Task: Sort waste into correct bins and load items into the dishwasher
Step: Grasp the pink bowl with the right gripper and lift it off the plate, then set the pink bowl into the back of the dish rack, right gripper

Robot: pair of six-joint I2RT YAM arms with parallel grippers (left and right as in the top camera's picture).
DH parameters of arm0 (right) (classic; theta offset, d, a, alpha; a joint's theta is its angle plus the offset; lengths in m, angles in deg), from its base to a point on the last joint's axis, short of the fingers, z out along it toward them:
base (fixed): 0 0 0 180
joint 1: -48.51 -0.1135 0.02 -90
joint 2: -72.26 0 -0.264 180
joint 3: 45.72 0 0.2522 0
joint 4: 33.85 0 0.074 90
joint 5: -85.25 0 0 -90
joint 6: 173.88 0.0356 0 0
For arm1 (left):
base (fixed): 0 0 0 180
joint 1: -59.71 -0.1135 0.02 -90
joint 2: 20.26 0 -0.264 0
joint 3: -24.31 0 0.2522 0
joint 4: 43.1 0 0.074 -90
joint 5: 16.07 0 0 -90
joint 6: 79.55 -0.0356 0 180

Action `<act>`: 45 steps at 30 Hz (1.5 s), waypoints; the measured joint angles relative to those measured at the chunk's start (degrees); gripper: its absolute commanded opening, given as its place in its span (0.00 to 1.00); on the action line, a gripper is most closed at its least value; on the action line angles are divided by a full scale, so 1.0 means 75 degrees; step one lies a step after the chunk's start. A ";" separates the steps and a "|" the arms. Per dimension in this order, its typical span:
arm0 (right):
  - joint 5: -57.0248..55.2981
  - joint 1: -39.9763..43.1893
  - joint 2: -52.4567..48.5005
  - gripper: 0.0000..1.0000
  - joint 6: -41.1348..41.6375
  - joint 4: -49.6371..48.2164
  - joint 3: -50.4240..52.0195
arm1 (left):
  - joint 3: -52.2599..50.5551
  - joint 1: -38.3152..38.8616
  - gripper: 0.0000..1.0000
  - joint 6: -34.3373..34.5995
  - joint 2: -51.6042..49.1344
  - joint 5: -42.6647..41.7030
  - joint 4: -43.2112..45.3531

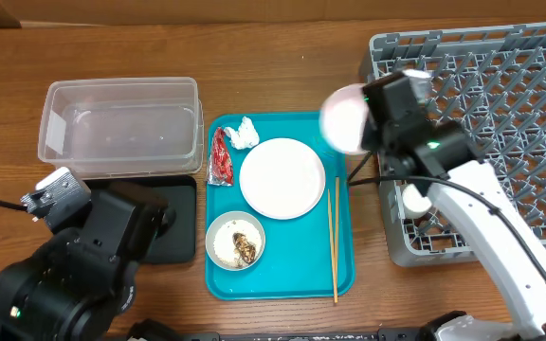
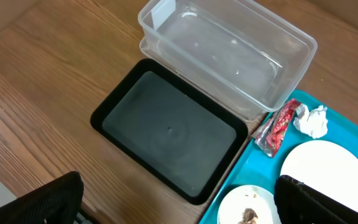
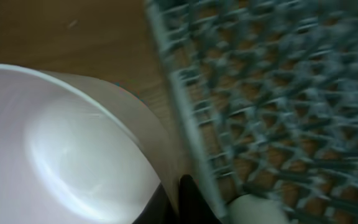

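My right gripper is shut on the rim of the small pink bowl and holds it in the air beside the left edge of the grey dish rack. In the right wrist view the bowl fills the left, the rack the right, and the fingers pinch the rim. A white cup stands in the rack. My left gripper is open and empty above the black tray. The clear tub is empty. The red wrapper, tissue wad, white plate, greyish bowl with rice and scraps, and chopsticks lie on the teal tray.
The clear tub and black tray sit left of the teal tray. The left arm's black body covers the table's lower left corner. The right arm reaches across the rack to its left edge.
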 measured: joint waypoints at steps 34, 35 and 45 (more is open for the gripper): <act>-0.5030 0.2678 -0.1859 0.04 -0.1428 -0.1801 0.0000 | 0.0000 0.0000 1.00 0.0012 -0.0122 -0.0548 0.0003; -0.5187 0.2678 -0.1985 0.04 -0.1457 -0.1856 0.0000 | 0.0000 0.0000 1.00 0.0012 -0.0122 -0.0551 0.0003; -0.5904 0.2745 -0.2643 0.04 -0.1609 -0.1976 0.0000 | 0.0000 0.0000 1.00 0.0012 -0.0122 -0.0568 0.0003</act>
